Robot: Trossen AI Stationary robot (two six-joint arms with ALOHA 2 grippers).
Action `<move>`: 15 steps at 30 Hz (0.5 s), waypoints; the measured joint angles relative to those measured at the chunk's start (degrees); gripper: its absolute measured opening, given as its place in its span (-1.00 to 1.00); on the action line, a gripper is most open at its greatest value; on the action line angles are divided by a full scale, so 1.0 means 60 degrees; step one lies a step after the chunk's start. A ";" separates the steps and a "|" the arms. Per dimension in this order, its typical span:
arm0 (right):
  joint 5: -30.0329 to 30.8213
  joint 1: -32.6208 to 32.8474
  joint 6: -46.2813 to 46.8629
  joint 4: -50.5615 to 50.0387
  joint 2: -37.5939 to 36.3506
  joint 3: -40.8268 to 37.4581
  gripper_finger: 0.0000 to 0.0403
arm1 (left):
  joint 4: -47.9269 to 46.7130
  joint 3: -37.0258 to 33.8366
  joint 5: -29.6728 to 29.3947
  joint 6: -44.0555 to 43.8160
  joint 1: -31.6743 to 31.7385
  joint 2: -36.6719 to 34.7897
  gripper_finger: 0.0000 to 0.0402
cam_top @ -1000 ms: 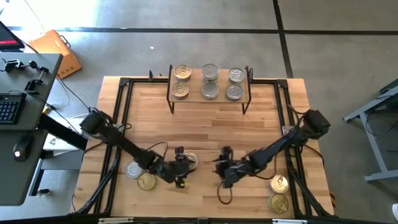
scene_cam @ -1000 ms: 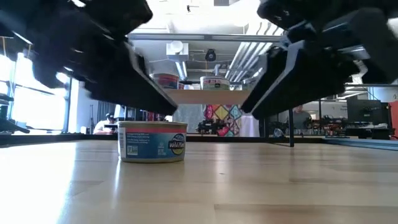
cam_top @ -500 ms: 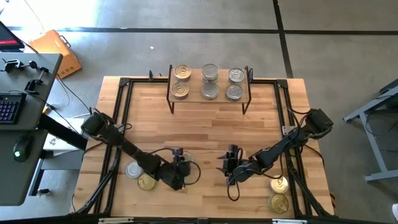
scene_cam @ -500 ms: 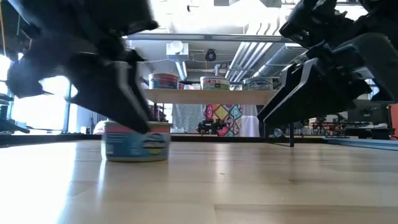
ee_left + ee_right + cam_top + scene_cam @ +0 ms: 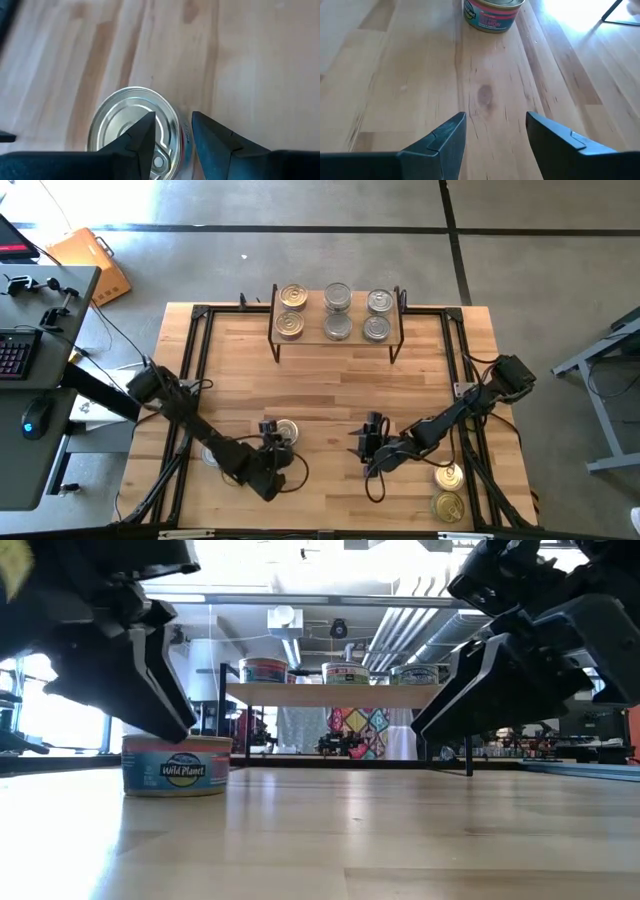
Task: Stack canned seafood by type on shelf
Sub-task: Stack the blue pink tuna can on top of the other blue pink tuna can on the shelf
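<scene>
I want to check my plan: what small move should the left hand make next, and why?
Probably a short lift straight up. The left hand is down at the silver-lidded tin, which stands on the table. The shelf top is higher and far off.

This is looking like a robot lab or workshop. A wooden desk (image 5: 330, 390) is sitting on a bare grey floor (image 5: 300, 250), with a keyboard (image 5: 12, 352) and mouse (image 5: 36, 416) lying on a side desk. Big pipes (image 5: 400, 630) are running across the ceiling.
</scene>
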 joint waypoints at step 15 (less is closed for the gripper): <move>0.0004 0.0000 -0.0131 0.0149 0.0000 0.0000 -0.01 | 0.3819 -0.2307 -0.1237 0.0298 -0.0069 0.0029 -0.63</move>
